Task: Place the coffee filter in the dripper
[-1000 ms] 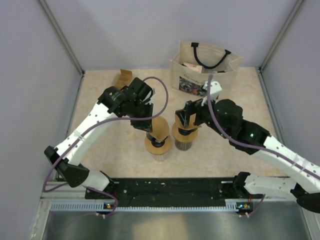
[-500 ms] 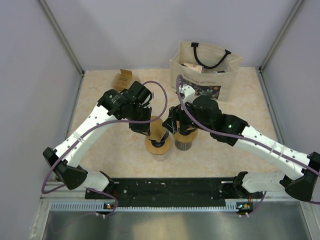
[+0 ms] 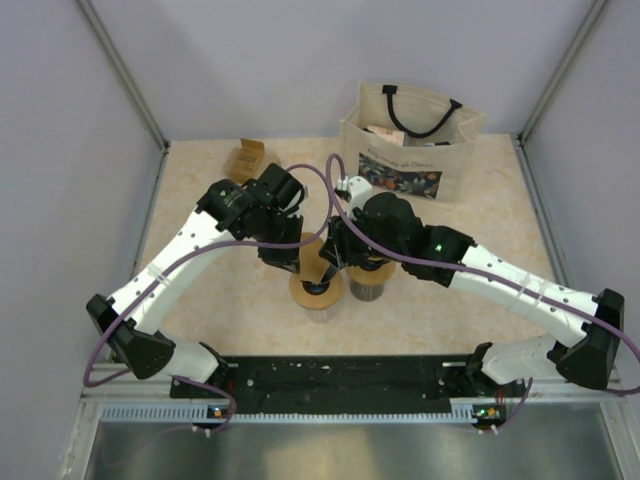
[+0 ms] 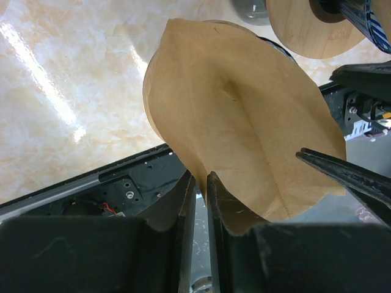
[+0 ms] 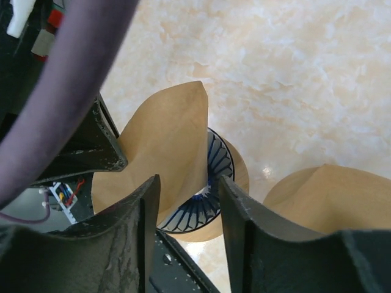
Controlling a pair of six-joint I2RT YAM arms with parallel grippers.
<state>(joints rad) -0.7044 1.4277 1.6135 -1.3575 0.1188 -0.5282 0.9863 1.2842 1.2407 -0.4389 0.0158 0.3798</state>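
A brown paper coffee filter (image 4: 244,116) hangs from my left gripper (image 4: 198,186), which is shut on its edge. In the top view the left gripper (image 3: 287,252) holds the filter (image 3: 316,260) just above the dripper (image 3: 318,292), a blue-ribbed cone on a round wooden collar over a glass. My right gripper (image 5: 188,183) is open, its fingers either side of the filter's free edge (image 5: 165,140), above the dripper (image 5: 211,195). In the top view the right gripper (image 3: 335,252) sits close beside the filter.
A second dripper holding a filter (image 3: 368,275) stands right of the first, also in the right wrist view (image 5: 330,195). A canvas tote bag (image 3: 410,135) stands at the back, a small cardboard box (image 3: 246,155) at back left. A black rail (image 3: 340,375) runs along the front.
My right arm has swung left from the second dripper to the filter held by my left gripper. The left gripper and filter have hardly moved.
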